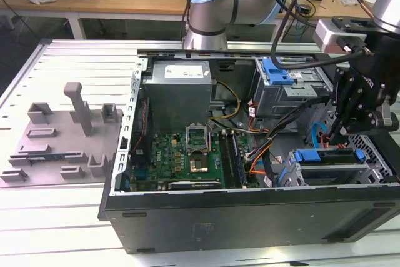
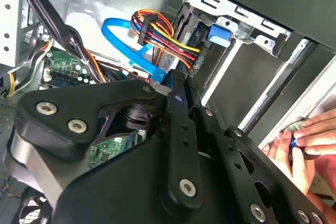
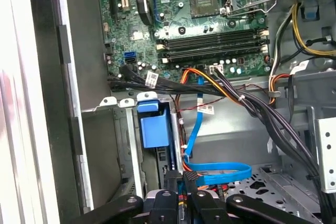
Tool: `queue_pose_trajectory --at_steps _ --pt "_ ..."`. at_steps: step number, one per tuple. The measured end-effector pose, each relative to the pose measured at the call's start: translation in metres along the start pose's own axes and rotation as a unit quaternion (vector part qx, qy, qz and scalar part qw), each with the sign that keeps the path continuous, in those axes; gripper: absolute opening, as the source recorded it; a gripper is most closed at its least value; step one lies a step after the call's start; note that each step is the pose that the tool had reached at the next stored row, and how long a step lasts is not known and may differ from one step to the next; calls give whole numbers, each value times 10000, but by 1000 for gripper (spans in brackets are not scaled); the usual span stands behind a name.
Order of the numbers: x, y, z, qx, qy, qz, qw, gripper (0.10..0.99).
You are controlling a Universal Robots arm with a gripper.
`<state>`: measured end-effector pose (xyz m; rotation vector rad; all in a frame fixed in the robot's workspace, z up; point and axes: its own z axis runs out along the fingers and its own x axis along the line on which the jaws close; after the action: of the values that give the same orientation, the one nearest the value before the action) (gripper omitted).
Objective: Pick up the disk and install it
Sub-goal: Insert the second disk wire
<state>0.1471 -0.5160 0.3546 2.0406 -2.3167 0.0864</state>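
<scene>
The disk sits on edge in the drive cage (image 3: 123, 145) of the open computer case. Its blue carrier bracket (image 3: 155, 124) faces up, and from outside it appears as a blue strip (image 1: 312, 154) at the case's near right corner. My gripper (image 1: 334, 137) hangs just above that cage on the exterior view's right. In both wrist views its black fingers (image 3: 173, 187) stand nearly closed, and their tips (image 2: 181, 85) are close beside the bracket's blue edge. Some coloured wire shows between them, and I cannot tell whether they touch the bracket.
Blue data cable (image 3: 220, 174) and bundled power wires (image 2: 163, 38) lie right by the fingertips. The motherboard (image 1: 181, 154) and power supply (image 1: 181, 89) fill the case's left half. A person's hands hold a small blue thing away from the case. A grey fixture (image 1: 69, 129) stands at the exterior view's left.
</scene>
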Motion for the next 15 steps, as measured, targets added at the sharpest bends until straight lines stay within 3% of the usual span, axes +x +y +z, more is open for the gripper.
queue_pose_trajectory --at_steps 7,15 --pt "10 8 1 4 -1 -51 10000 161" --pt "77 7 20 4 -2 -52 10000 161"
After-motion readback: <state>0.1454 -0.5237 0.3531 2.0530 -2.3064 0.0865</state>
